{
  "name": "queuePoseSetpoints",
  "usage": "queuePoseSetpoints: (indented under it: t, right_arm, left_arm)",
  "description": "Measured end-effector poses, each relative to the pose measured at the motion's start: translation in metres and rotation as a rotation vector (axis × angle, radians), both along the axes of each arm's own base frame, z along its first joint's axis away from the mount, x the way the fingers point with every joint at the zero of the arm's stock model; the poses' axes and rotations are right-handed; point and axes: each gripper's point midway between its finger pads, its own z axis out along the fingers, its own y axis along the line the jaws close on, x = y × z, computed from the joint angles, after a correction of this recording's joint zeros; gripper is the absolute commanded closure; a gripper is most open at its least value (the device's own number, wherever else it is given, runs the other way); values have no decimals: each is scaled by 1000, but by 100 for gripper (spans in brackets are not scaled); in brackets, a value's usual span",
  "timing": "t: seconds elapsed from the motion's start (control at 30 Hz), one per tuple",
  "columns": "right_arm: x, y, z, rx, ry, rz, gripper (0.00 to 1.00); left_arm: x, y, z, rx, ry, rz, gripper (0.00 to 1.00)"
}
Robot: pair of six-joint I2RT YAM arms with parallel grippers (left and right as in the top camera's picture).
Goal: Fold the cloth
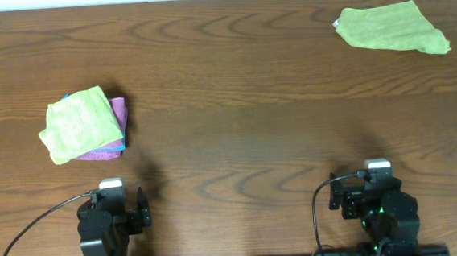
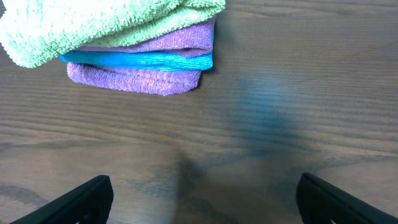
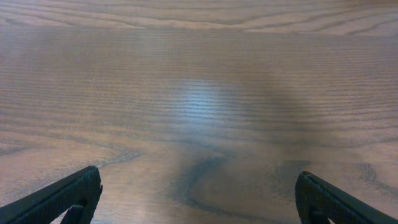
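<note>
Overhead shows me the loose green cloth [image 1: 391,28] in the far right corner of the tabletop [image 1: 234,87], long axis running left-right, tapering rightward; left hand [image 2: 204,190] and right hand [image 3: 198,183] gape wide, both empty.

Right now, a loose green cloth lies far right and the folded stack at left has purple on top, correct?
No. The top cloth of the folded stack is green, purple beneath; the overhead view shows this. The loose green cloth does lie far right.
</note>
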Motion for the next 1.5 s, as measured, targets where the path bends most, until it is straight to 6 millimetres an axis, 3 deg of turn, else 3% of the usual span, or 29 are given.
queuePoseSetpoints:
  t: [1.03,1.33,1.5]
  right_arm:
    - [1,0,1,0,-5,0,1]
    - [18,-5,24,54,-67,-69,1]
    - [31,-20,56,54,3,-148,1]
  left_arm:
    - [0,0,0,0,0,0,5]
    - [0,0,0,0,0,0,5]
    - [0,0,0,0,1,0,5]
